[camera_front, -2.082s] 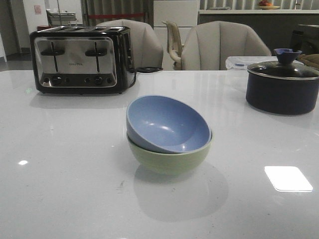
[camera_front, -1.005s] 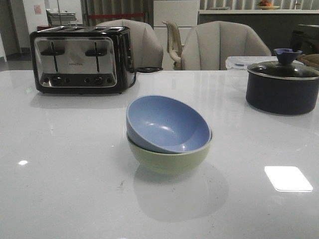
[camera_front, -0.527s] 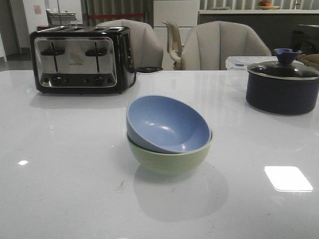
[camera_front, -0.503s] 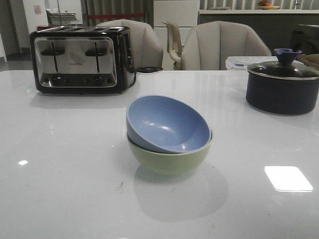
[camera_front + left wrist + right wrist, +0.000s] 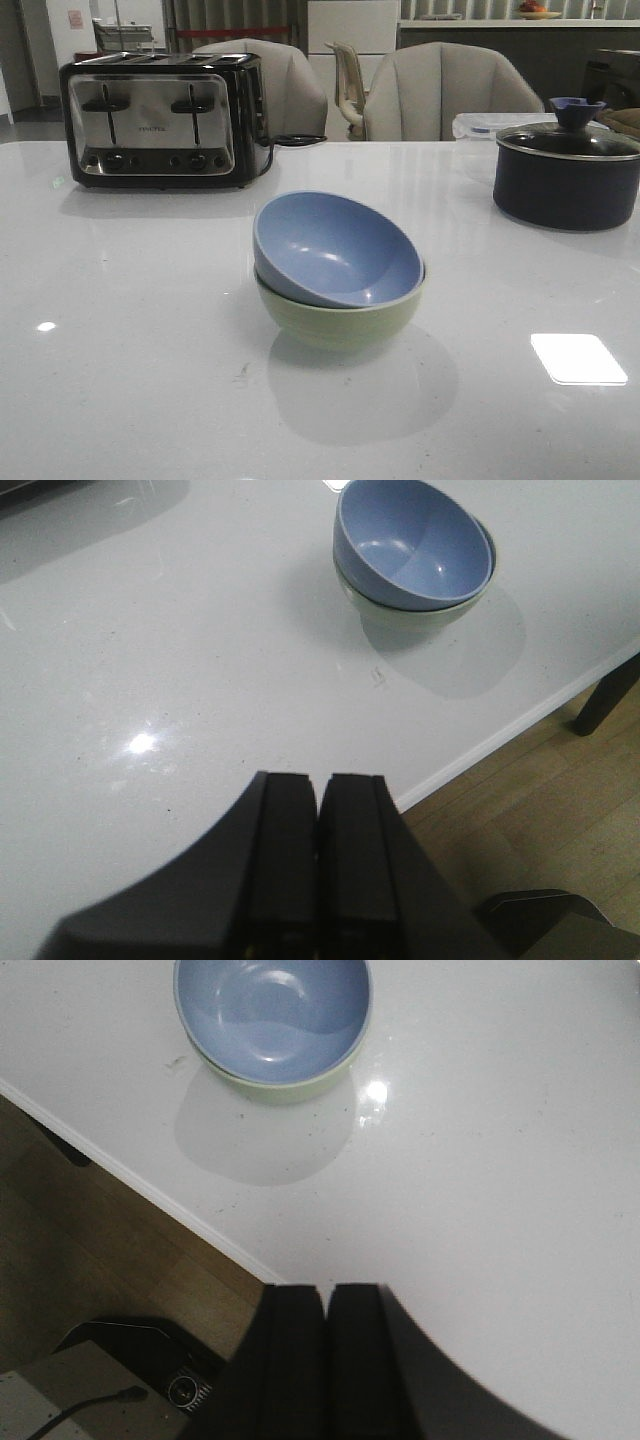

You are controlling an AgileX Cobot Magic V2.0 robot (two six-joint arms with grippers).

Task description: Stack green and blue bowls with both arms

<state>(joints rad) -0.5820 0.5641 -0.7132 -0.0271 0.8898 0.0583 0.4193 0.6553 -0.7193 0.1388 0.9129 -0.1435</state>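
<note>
The dusty blue bowl sits tilted inside the pale green bowl at the middle of the white table. The pair also shows in the left wrist view, blue bowl in green bowl, and in the right wrist view, blue bowl in green bowl. My left gripper is shut and empty, held back over the table's near edge. My right gripper is shut and empty, also back at the near edge. Neither arm shows in the front view.
A black and steel toaster stands at the back left. A dark lidded pot stands at the back right. Chairs stand behind the table. The table's near edge drops to a wooden floor.
</note>
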